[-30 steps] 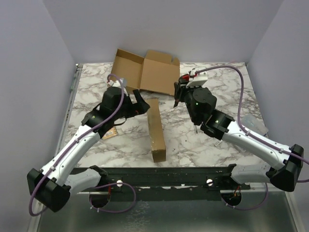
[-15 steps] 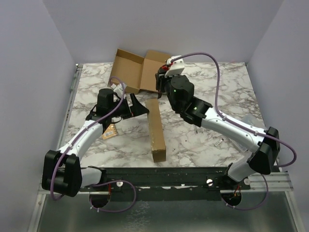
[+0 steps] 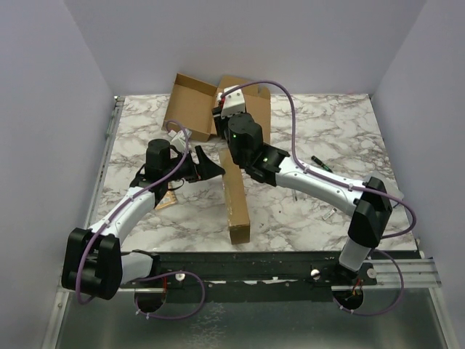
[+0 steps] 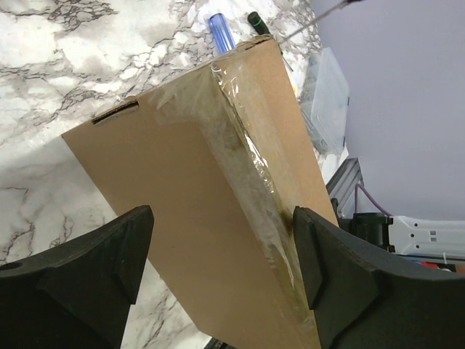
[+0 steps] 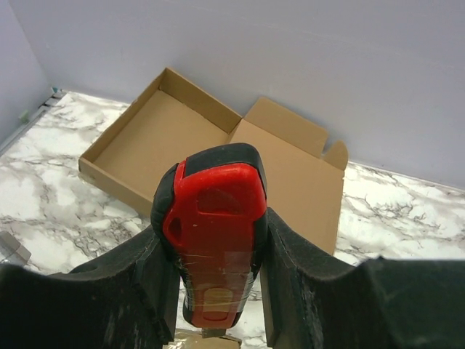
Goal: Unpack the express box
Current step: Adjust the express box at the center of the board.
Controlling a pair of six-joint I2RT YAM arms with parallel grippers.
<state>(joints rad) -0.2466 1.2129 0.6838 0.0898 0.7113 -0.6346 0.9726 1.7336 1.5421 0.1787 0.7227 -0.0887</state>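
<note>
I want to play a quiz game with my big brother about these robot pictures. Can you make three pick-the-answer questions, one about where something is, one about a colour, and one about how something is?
1. Where does the open flat box lie?
A) at the far edge of the table
B) between the arm bases
C) on the floor

2. What colour is the tool in the right pincer?
A) green
B) red and black
C) yellow

3. How is the long box?
A) cut open
B) crushed flat
C) taped shut

Answers:
1 A, in the top view it sits right by the back wall.
2 B, the right wrist view shows a red body with black edging.
3 C, clear tape runs along its closed seam.
</note>
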